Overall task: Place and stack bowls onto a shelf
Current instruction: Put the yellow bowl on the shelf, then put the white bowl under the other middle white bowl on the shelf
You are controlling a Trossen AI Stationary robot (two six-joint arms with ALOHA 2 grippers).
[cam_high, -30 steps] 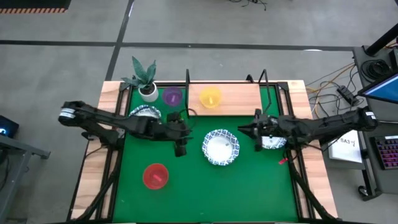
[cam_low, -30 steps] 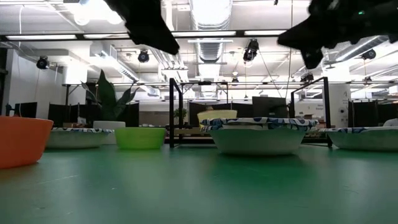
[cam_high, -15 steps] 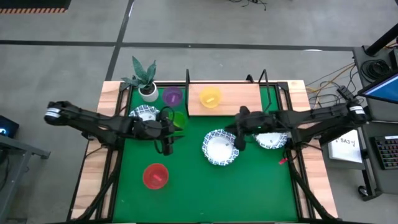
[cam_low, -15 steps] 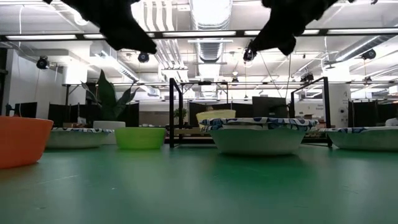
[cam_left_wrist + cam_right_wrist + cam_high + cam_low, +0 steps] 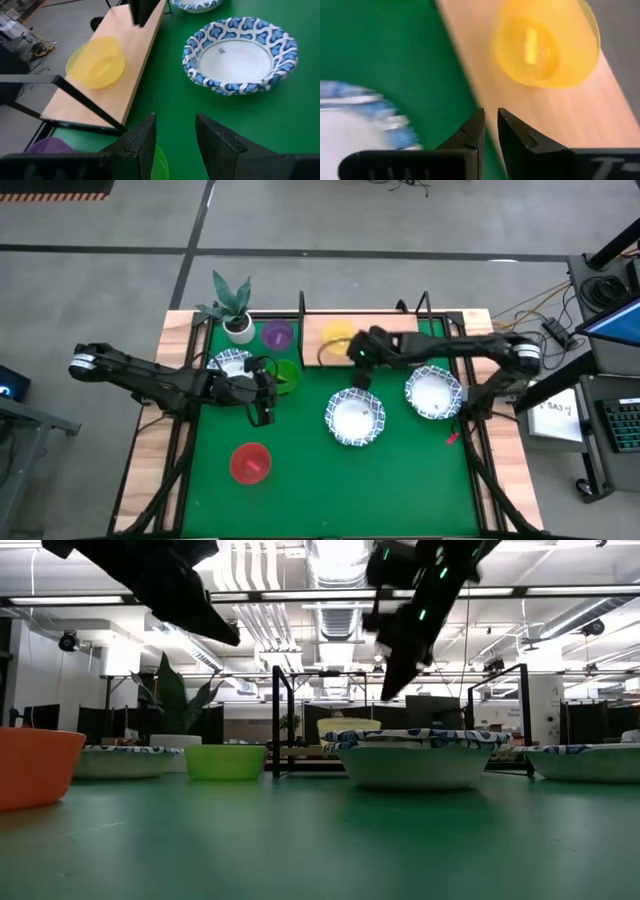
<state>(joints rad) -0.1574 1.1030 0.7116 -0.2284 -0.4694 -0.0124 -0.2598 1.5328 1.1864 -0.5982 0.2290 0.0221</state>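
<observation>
Right tool (image 5: 360, 376), nearly closed and empty, now beside the yellow bowl (image 5: 337, 335).

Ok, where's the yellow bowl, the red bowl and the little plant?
yellow bowl (image 5: 96, 62): left wrist view, the inside of the bowl.
red bowl (image 5: 250, 463): high view, the middle of the bowl.
plant (image 5: 233, 297): high view, the green leaves above its white pot.
</observation>
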